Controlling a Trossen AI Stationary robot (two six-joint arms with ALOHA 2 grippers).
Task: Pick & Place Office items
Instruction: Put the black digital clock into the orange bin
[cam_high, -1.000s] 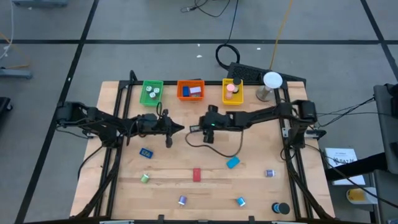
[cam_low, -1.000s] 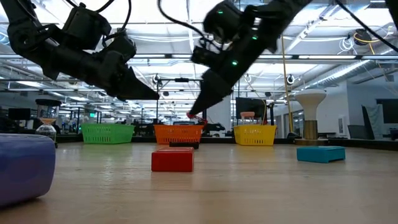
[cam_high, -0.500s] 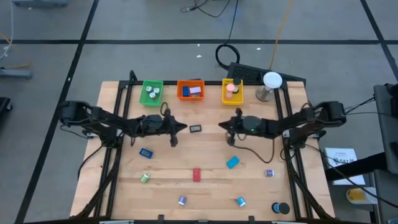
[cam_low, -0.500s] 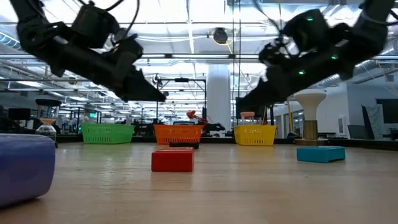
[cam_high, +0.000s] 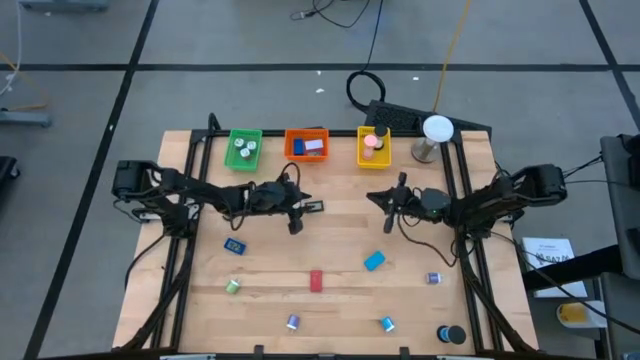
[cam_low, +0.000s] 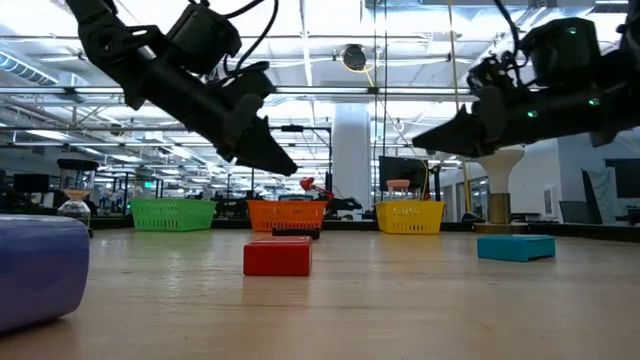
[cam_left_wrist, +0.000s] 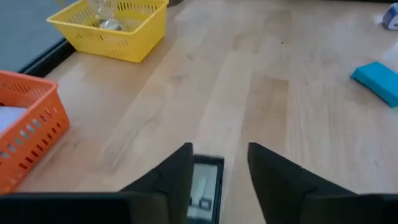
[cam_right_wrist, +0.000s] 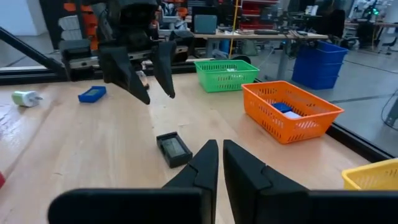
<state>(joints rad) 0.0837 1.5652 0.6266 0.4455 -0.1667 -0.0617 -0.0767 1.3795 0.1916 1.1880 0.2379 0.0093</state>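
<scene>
A small flat black item (cam_high: 314, 206) with a pale label lies on the table in front of the orange tray (cam_high: 306, 145). My left gripper (cam_high: 300, 210) hangs open just left of it. In the left wrist view the black item (cam_left_wrist: 205, 182) shows between that gripper's spread fingers (cam_left_wrist: 219, 149). The right wrist view shows the left gripper (cam_right_wrist: 158, 97) above and beyond the black item (cam_right_wrist: 173, 149), clear of it. My right gripper (cam_high: 375, 197) is shut and level, right of the item, holding nothing (cam_right_wrist: 219, 144).
Green (cam_high: 244, 148), orange and yellow (cam_high: 373, 147) trays stand along the far edge, beside a white ball on a stand (cam_high: 436, 130). Loose pieces lie nearer: a blue one (cam_high: 235, 245), green roll (cam_high: 232, 286), red block (cam_high: 316, 281), blue block (cam_high: 374, 261), black roll (cam_high: 452, 334).
My right gripper has drawn back from the black item toward the table's right edge and tipped up from slanting down to level. The item stays flat where it was. My left gripper has moved right toward the item and opened.
</scene>
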